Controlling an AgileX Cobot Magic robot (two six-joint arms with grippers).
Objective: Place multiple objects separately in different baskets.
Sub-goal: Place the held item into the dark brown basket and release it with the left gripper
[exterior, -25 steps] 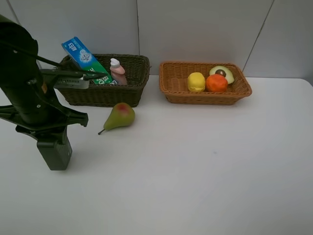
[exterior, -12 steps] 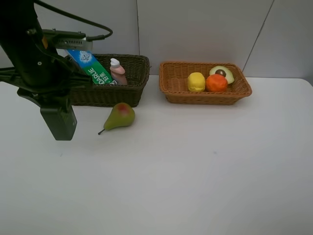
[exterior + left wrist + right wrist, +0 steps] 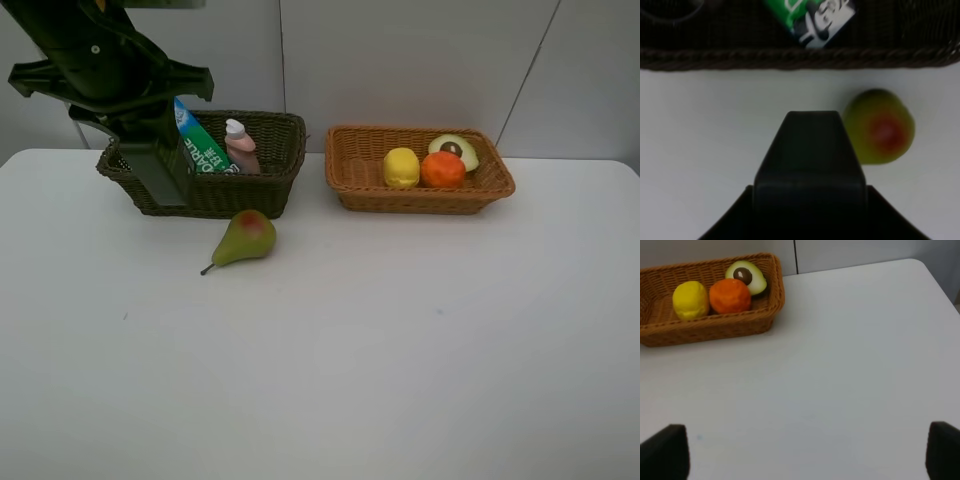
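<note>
Right now the pear [image 3: 243,238] lies on the white table [image 3: 400,340], just in front of the dark basket [image 3: 262,180], stem pointing away from it. Inside that basket lean a toothpaste box [image 3: 200,145] and a small pink bottle [image 3: 239,146]. Beside the dark basket sits the tan basket [image 3: 370,175], holding lemon [image 3: 401,167], orange [image 3: 442,169] and avocado half [image 3: 455,150]. Left gripper [image 3: 160,180] hangs over the dark basket's front rim; jaws look closed with nothing in them. Right gripper [image 3: 800,452] spread wide, empty, over bare table well away from the dark basket.
</note>
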